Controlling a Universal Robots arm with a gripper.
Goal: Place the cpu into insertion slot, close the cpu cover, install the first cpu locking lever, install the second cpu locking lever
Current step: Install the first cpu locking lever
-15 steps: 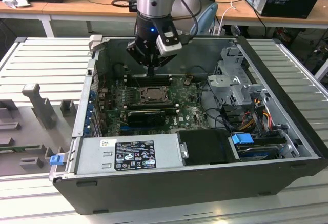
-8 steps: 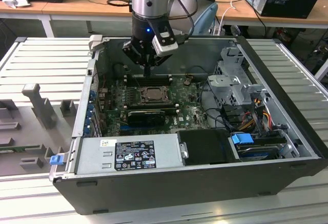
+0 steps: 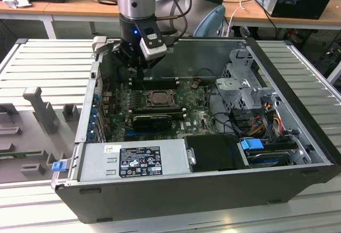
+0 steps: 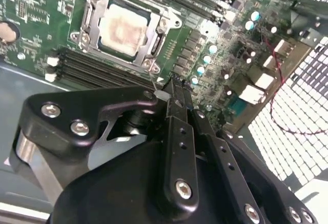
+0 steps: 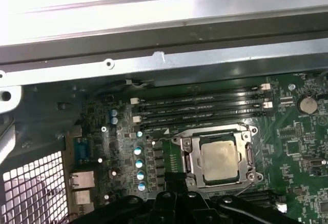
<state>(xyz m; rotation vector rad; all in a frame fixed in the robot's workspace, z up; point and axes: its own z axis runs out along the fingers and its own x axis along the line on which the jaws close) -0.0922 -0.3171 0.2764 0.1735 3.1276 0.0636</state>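
Claw, in the second wrist view: two black anodised fingers, bolted with socket screws, drawn together at the tips with nothing between them. It hangs just above the motherboard, beside a corner of the socket, and carries no part, as suits a stage where the chip is already down.

The cpu lies flat in the insertion slot. It is a small square with a matt, pale tan-silver face. The cpu cover, a thin silver-grey stamped frame, lies folded down around it. Its square window leaves the chip's face bare, and the frame bears on the chip's edges, which judging by the fit is what keeps it seated.

Next to the socket run long black memory slots, parallel to one side of it, with white end clips. The green board sits flat in the floor of an open black steel computer case, which rests on a ribbed grey metal counter.
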